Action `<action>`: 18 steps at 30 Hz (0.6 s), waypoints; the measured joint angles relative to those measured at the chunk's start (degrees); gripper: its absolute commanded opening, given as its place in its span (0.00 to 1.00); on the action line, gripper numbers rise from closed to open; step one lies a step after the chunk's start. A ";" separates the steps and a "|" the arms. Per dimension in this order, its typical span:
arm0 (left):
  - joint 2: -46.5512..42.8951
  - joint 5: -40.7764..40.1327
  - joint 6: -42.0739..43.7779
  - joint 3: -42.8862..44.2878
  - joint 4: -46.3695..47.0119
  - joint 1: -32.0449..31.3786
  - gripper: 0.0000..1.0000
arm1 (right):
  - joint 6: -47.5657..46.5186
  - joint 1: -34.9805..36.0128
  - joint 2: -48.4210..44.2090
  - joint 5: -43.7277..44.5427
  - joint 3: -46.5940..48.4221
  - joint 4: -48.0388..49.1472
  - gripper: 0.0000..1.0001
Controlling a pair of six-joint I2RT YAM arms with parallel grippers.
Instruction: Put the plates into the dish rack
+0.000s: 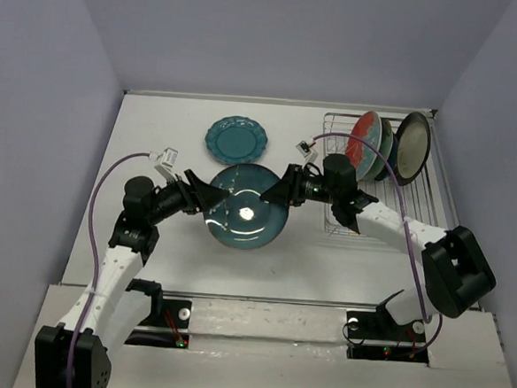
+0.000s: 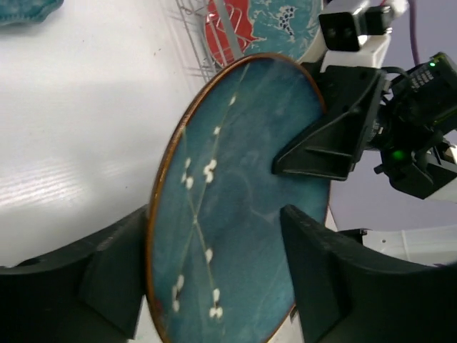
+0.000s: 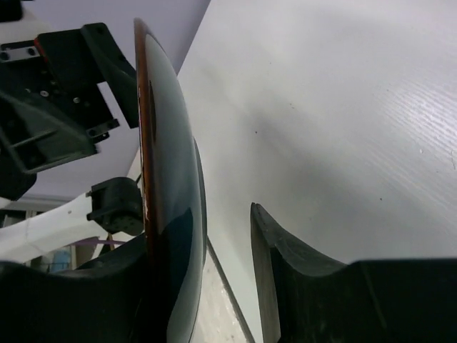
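A dark teal round plate [image 1: 243,218] with a brown rim and white buds hangs over the table's middle between both arms. My left gripper [image 1: 212,201] is open around its left rim; in the left wrist view [image 2: 214,236] one finger lies behind the rim and one on the face. My right gripper [image 1: 276,193] is open around the right rim; in the right wrist view [image 3: 203,243] a gap shows between the plate [image 3: 171,214] and one finger [image 3: 285,271]. The silver wire dish rack [image 1: 335,133] stands at the back right. A teal scalloped plate [image 1: 236,139] lies flat behind.
In the rack stand a red-rimmed teal plate [image 1: 362,141], a teal one [image 1: 384,149] and a dark-rimmed cream one [image 1: 413,147], leaning at its far end. Grey walls close in the table on the left, back and right.
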 measured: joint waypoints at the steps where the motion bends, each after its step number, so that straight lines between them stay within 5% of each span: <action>1: -0.07 -0.24 0.70 1.18 -0.59 -0.24 0.91 | -0.11 -0.02 -0.33 0.52 -0.09 -0.85 0.07; 8: -1.07 -5.90 10.64 10.82 -10.23 -1.36 0.95 | -6.95 1.51 -9.33 11.50 1.51 -12.87 0.07; 18: -8.20 -11.30 19.67 13.20 -17.07 -1.49 0.99 | -24.04 -3.80 -16.65 49.22 15.06 -33.29 0.07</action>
